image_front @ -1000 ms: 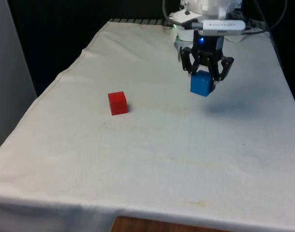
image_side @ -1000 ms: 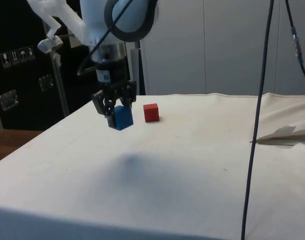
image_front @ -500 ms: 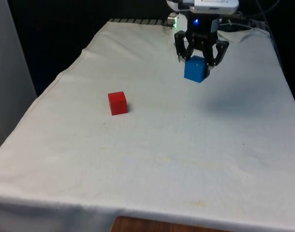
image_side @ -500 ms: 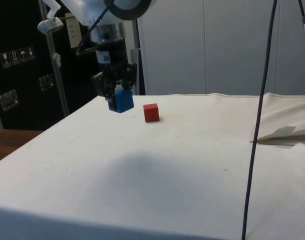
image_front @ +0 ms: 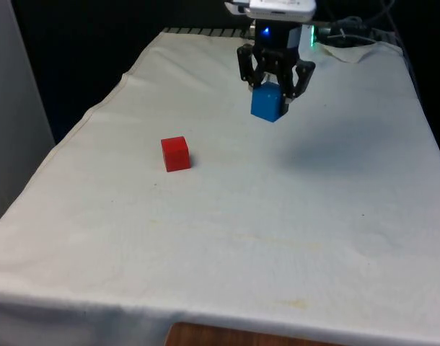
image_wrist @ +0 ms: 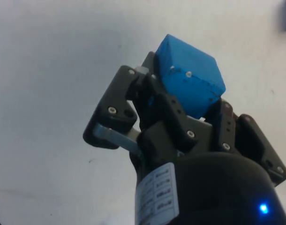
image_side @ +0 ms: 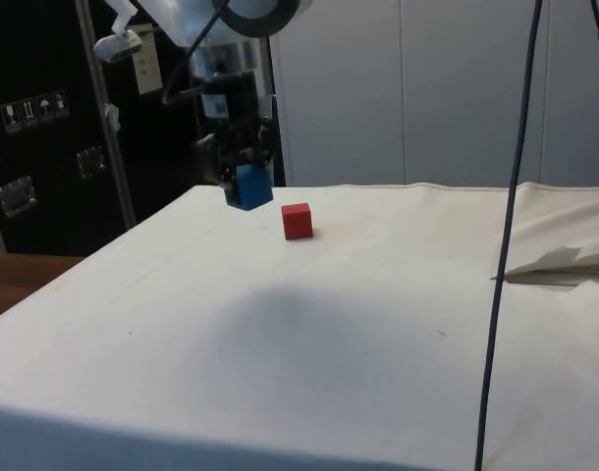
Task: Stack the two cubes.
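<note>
Red cube (image_front: 176, 153) sits on the worktop (image_front: 227, 238), nearer the front camera than the tool (image_front: 270, 92) and off toward the front view's left. Tool hangs pointing down, pinching the blue cube (image_front: 266, 103), looks tilted, well above the cloth.

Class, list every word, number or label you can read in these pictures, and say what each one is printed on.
No text can be read.
White label on the gripper body: lines of print, too blurred.
White stickers on the dark cabinet: symbols, too small.
Blue cube and red cube: no markings.
</note>
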